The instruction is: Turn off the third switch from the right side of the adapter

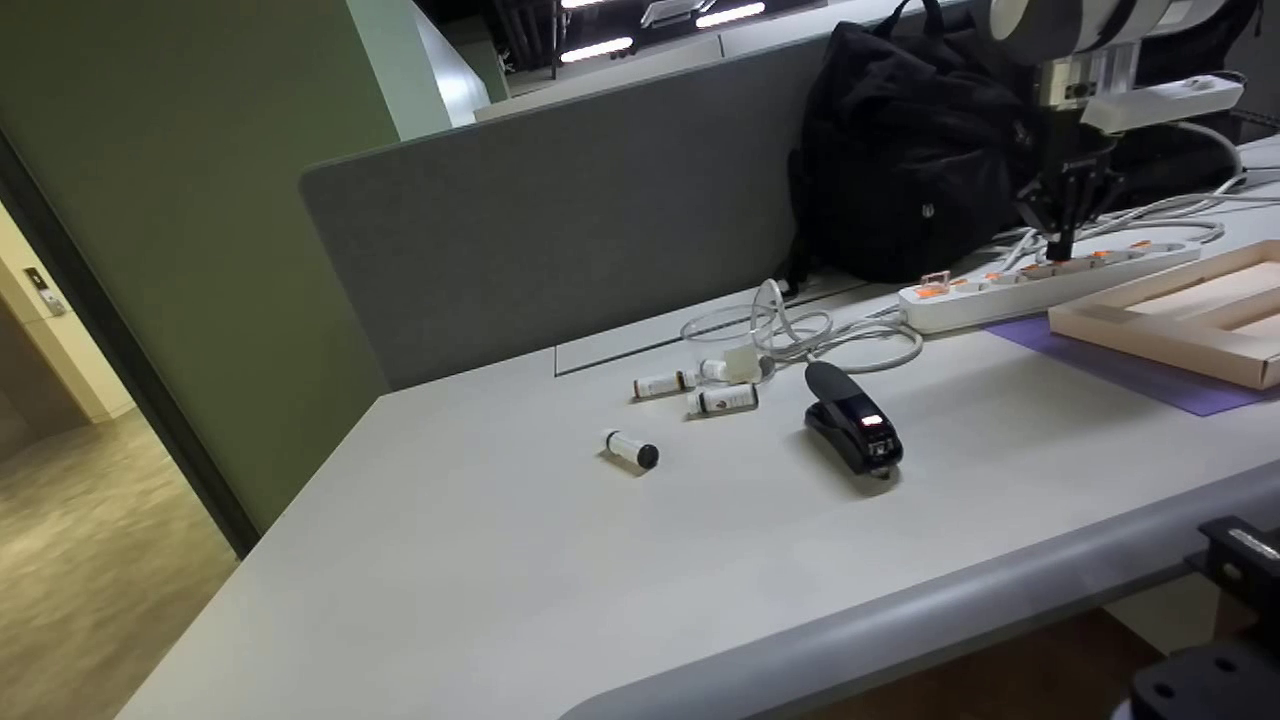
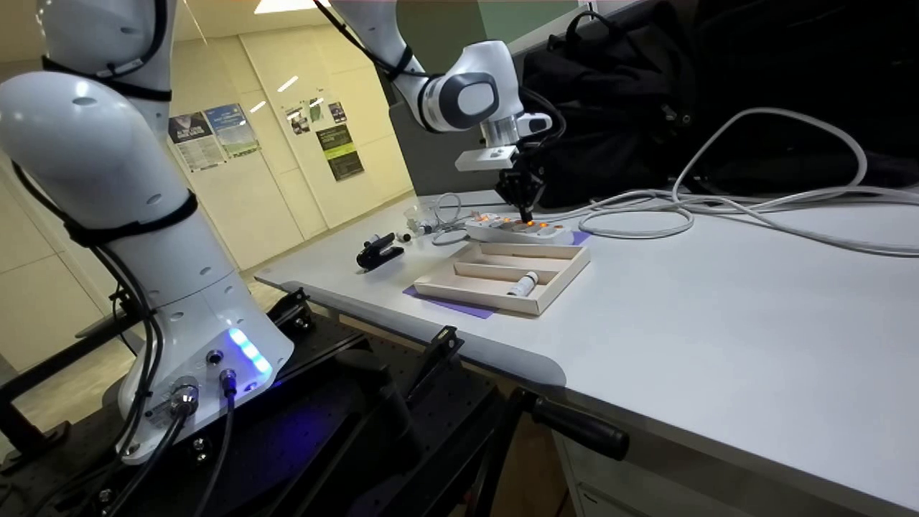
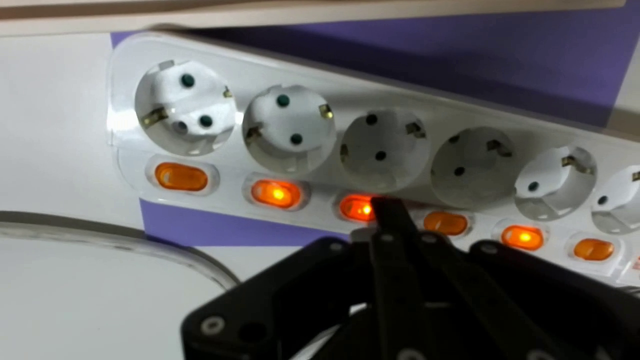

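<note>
The adapter, a long white power strip, lies on the table in both exterior views (image 1: 1040, 295) (image 2: 502, 233) and fills the wrist view (image 3: 322, 195). Its row of orange switches, from the left in the wrist view, reads unlit, lit, lit, unlit, lit, unlit. My gripper (image 3: 392, 215) is shut and empty, pointing down at the strip. Its dark fingertips cover the right end of the third switch from the left (image 3: 356, 207), which glows. I cannot tell whether they touch it. The gripper also shows over the strip in both exterior views (image 1: 1060, 248) (image 2: 526, 215).
A shallow cardboard box (image 2: 474, 296) stands beside the strip on a purple sheet (image 3: 500, 60). A black clip-like gadget (image 1: 855, 425) and several small white vials (image 1: 728, 400) lie off its end. White cables (image 2: 646, 226) and a black backpack (image 1: 900, 150) are behind.
</note>
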Tool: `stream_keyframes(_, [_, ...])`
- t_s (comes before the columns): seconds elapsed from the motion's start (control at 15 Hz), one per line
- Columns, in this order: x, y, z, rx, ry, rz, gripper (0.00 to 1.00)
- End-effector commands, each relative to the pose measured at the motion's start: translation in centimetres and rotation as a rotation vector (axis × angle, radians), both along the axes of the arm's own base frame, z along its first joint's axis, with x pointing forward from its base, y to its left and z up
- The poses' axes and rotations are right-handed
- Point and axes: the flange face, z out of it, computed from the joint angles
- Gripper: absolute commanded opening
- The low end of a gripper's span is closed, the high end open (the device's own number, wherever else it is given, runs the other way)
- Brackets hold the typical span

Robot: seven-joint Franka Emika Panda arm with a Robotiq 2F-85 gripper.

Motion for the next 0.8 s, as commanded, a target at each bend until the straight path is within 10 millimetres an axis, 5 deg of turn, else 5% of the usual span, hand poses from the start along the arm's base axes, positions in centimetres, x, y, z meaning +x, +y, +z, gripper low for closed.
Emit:
stream_keyframes(0.0, [0.8,0.1,-0.9,0.048,0.016,-0.009,0.00])
stream_keyframes(0.33, [1.4,-0.3,0.3,0.070,0.040,-0.034,0.00])
stream_keyframes(0.67, [3.2,-2.1,9.4,0.035,0.014,-0.020,0.00])
stream_keyframes(0.73, [3.4,-2.5,11.1,0.033,0.026,-0.018,0.26])
